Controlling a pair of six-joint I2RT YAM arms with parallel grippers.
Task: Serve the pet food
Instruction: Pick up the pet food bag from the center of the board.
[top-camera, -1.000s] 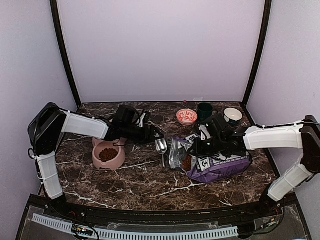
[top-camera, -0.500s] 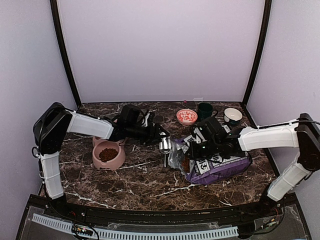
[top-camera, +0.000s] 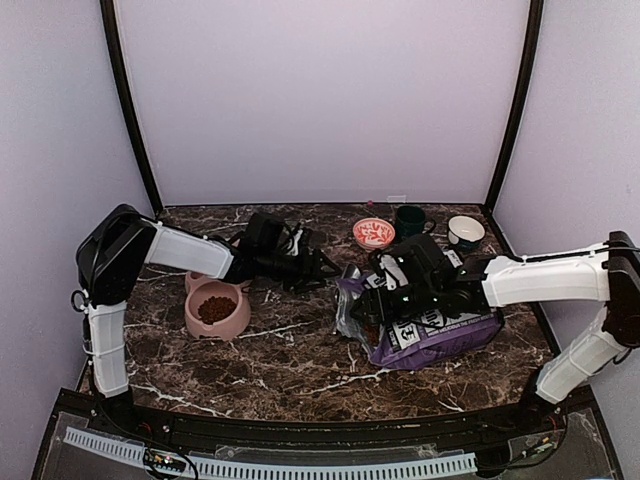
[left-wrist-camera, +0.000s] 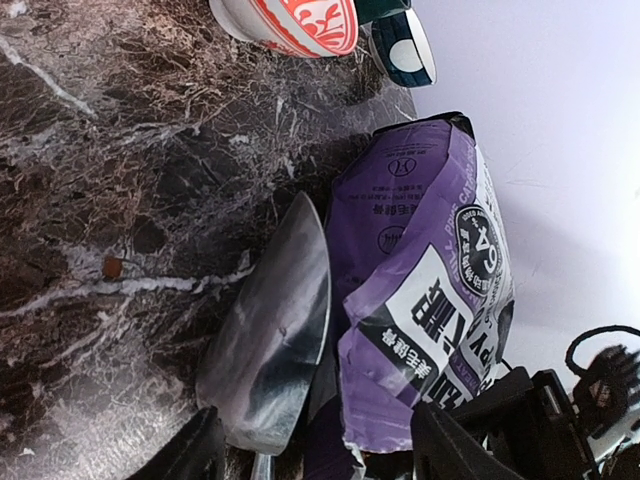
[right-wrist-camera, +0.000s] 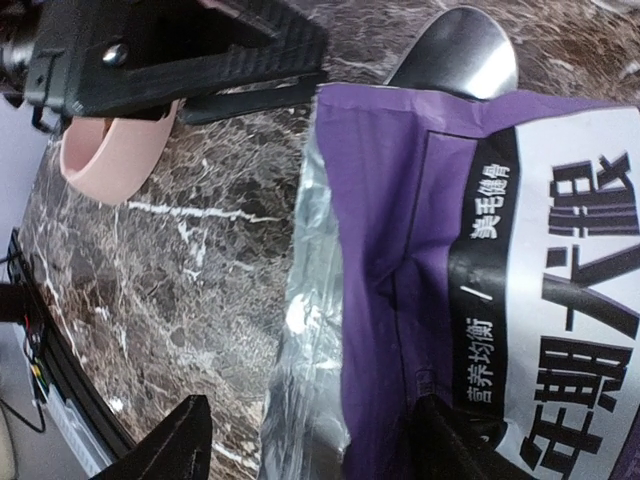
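Observation:
The pet food (top-camera: 213, 309) fills one cup of the pink bowl (top-camera: 236, 318) at the left. One stray pellet (left-wrist-camera: 110, 266) lies on the marble. The purple-and-white bag (top-camera: 435, 332) lies on its side, its foil-lined mouth (right-wrist-camera: 320, 300) facing left. My right gripper (top-camera: 362, 308) (right-wrist-camera: 315, 420) is open, its fingers either side of the mouth's edge and hiding the inside. A metal scoop (left-wrist-camera: 275, 320) (right-wrist-camera: 460, 50) lies just left of the bag. My left gripper (top-camera: 322, 270) (left-wrist-camera: 318, 430) stands open over the scoop's wide end.
At the back stand a red-patterned bowl (top-camera: 373, 233) (left-wrist-camera: 290, 20), a dark green mug (top-camera: 409, 220) and a white cup (top-camera: 465, 231). The two grippers are close together over the bag's mouth. Walls enclose the table on three sides.
My right gripper has opened and slid left to the bag's mouth. The left gripper has pushed right, over the scoop and toward the bag.

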